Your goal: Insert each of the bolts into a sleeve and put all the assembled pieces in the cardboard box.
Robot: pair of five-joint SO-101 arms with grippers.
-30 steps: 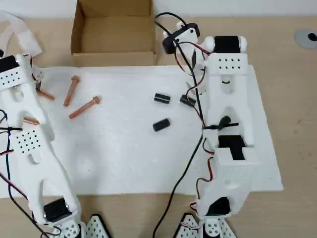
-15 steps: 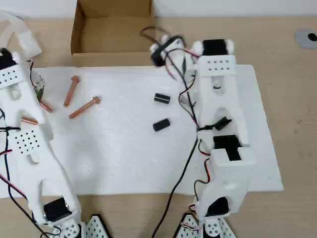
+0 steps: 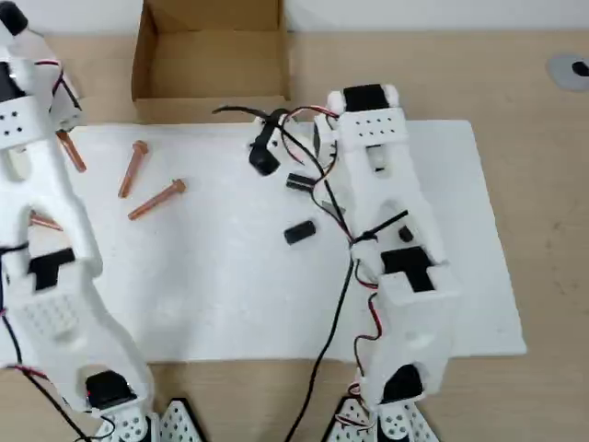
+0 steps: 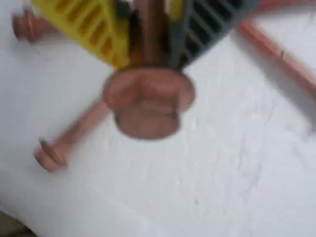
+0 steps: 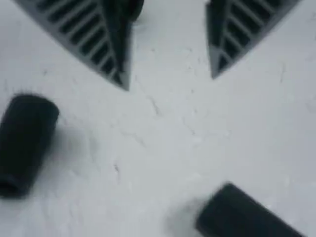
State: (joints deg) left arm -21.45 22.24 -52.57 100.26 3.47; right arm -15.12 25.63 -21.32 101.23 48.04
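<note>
Seeing my left gripper [image 4: 149,59] clamped on a bolt [image 4: 148,103], upper left in the high view; my right gripper [image 5: 169,79] hangs wide open by two sleeves [image 5: 24,143] near centre.

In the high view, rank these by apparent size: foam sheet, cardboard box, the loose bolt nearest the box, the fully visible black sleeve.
1. foam sheet
2. cardboard box
3. bolt
4. black sleeve

Bare pad [image 3: 221,276] lies open between bolts [image 3: 157,200] and sleeves [image 3: 300,231]; cables [image 3: 317,180] overhang the farther sleeve [image 3: 296,181].
</note>
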